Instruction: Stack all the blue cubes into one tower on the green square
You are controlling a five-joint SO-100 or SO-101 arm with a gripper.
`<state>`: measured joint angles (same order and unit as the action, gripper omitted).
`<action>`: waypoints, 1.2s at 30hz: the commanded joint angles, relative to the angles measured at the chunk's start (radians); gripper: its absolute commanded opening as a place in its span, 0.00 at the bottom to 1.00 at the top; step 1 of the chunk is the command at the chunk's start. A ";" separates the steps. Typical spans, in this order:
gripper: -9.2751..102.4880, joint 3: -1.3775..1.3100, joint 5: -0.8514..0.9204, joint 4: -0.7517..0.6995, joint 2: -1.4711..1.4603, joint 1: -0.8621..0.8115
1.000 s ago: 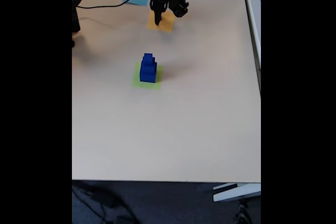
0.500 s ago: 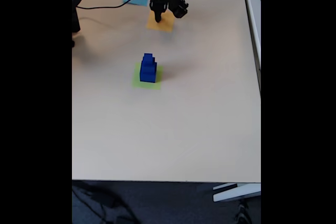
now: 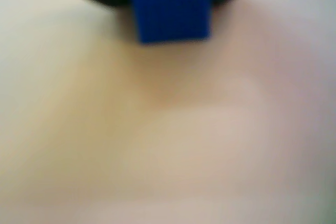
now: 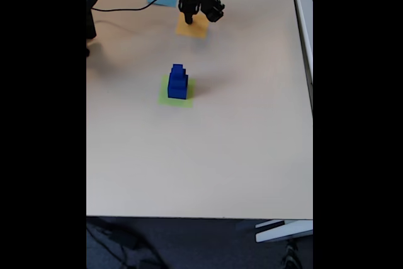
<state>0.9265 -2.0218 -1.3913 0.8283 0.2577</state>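
Gripper [image 4: 189, 22], closed on a blue cube, is easing back above the orange square [image 4: 200, 29], well apart from the tower [image 4: 177, 83]. Nearer the camera, three blue cubes are remaining stacked on the green square [image 4: 164, 97]; stacking appears unfinished.

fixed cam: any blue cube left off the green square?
Yes, the one in the gripper: the other three blue cubes stand as one stepped tower on the green square, and the table around it shows none lying loose.
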 commanded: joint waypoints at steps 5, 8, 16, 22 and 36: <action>0.08 -0.015 0.087 0.003 0.219 -0.040; 0.08 -0.044 0.207 0.021 0.285 -0.086; 0.08 -0.060 0.571 0.031 0.500 -0.276; 0.08 -0.008 0.683 -0.067 0.624 -0.468; 0.08 0.166 0.836 -0.123 0.675 -0.681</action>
<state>1.0738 -1.2011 -1.5217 1.4143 -0.4142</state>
